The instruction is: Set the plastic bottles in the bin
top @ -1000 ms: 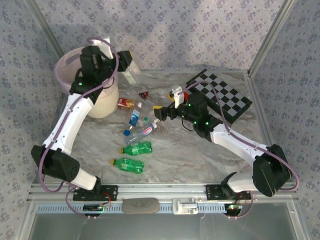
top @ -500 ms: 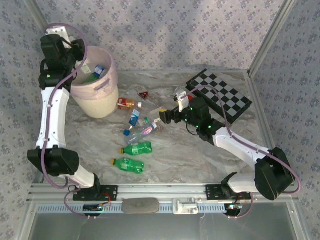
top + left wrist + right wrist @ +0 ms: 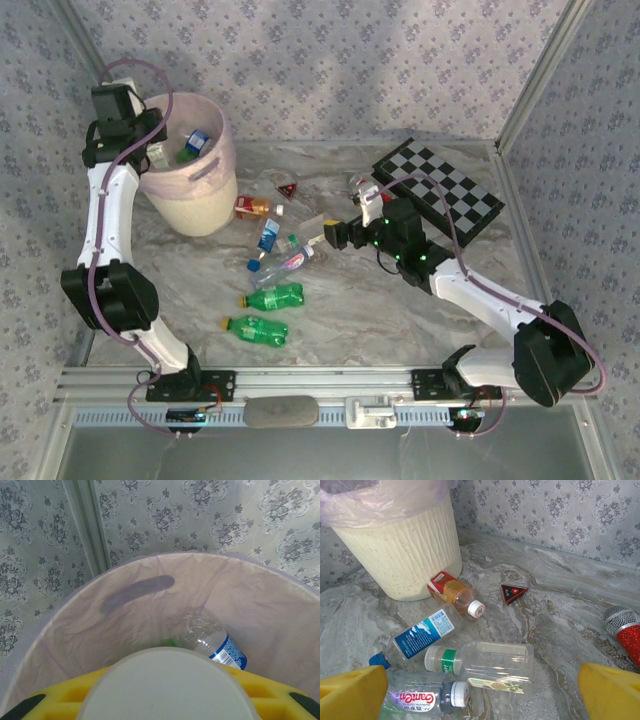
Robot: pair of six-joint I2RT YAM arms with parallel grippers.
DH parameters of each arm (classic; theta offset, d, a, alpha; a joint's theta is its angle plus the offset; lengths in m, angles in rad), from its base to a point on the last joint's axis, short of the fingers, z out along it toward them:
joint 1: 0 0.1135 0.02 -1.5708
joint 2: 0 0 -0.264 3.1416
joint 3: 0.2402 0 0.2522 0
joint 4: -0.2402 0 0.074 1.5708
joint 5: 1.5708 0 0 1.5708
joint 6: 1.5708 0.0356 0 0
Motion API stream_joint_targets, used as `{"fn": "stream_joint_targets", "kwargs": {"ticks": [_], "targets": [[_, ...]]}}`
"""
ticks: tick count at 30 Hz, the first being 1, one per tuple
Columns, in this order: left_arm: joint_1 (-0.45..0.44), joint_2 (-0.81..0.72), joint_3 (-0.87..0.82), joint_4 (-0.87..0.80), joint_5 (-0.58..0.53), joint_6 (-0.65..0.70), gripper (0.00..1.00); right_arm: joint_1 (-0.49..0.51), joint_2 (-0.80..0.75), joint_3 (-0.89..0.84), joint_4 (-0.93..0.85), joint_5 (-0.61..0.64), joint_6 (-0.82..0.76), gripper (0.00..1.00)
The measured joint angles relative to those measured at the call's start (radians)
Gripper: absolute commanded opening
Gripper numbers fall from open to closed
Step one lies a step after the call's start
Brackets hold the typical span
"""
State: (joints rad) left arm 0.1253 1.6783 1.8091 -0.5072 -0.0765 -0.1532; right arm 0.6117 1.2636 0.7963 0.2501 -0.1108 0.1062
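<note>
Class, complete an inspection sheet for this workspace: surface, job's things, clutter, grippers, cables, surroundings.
Surface: marbled table, no spills seen.
Job's things: bin far left, a blue-labelled bottle inside; several bottles lying loose mid-table.
Clutter: chessboard, red triangle, microphone.
Grippers: left gripper at the bin's rim, jaws unclear; right gripper open above the bottles.
Cables: purple cable looped along each arm.
Surroundings: patterned walls, metal posts.

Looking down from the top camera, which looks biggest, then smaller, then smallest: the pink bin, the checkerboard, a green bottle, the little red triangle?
1. Bin and chessboard: the bin looks the bigger of the two.
2. Green bottle.
3. Red triangle.
</note>
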Motion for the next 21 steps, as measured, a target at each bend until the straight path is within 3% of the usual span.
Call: {"fn": "stream_joint_targets", "kwargs": {"ticks": [6, 7, 10, 12, 15, 21], "targets": [[0.004, 0.045, 0.004, -0.039, -0.003, 0.000, 0.34, -0.010, -0.003, -0.012, -0.003, 0.018, 0.004, 0.99], [0.004, 0.052, 0.006, -0.047, -0.003, 0.000, 0.38, -0.012, -0.006, -0.015, -0.005, 0.018, 0.006, 0.99], [0.004, 0.068, 0.010, -0.071, -0.005, -0.005, 0.67, -0.018, -0.014, -0.023, -0.009, 0.018, 0.010, 0.99], [0.004, 0.077, 0.026, -0.090, -0.008, -0.009, 0.81, -0.019, -0.018, -0.026, -0.011, 0.018, 0.010, 0.99], [0.004, 0.079, 0.056, -0.111, -0.008, -0.018, 0.89, -0.019, -0.021, -0.027, -0.016, 0.018, 0.011, 0.99], [0.004, 0.058, 0.079, -0.121, 0.020, -0.037, 0.94, -0.019, -0.020, -0.027, -0.016, 0.018, 0.029, 0.99]]}}
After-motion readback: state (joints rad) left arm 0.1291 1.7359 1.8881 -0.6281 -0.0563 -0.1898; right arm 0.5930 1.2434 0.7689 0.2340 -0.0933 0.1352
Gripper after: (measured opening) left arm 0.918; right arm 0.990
